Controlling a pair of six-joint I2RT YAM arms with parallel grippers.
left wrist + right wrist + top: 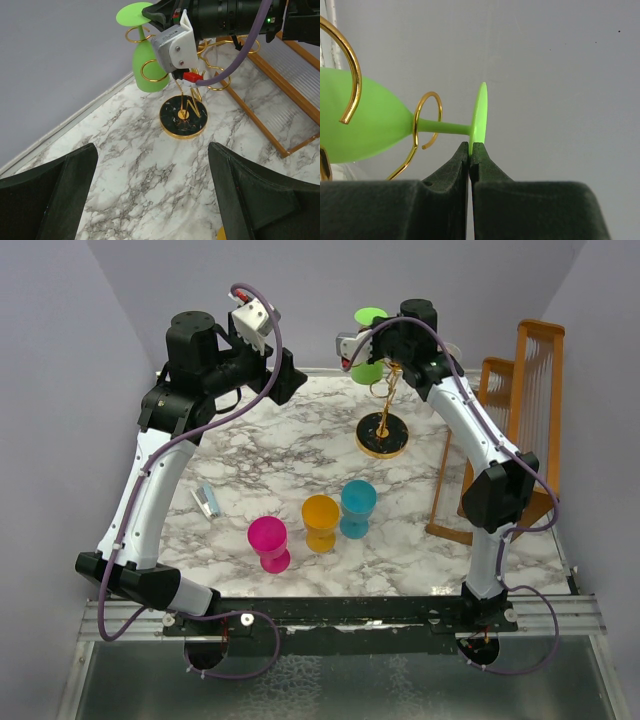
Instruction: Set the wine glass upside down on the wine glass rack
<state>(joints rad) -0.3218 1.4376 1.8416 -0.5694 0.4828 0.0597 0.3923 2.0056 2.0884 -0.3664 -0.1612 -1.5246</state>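
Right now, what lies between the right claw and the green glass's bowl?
Right wrist view: the foot, pinched by the right claw, then the stem crossing a gold rack ring.

Brightly, evenly lit from overhead in all three views. Only soft, short shadows beneath the cups [320, 522] on the table [290, 445]. Small glints along the gold rack [183, 135]. Dark and blurred at the near fingers [55, 195] in both wrist views; slightly soft on the glass [370, 122] too.
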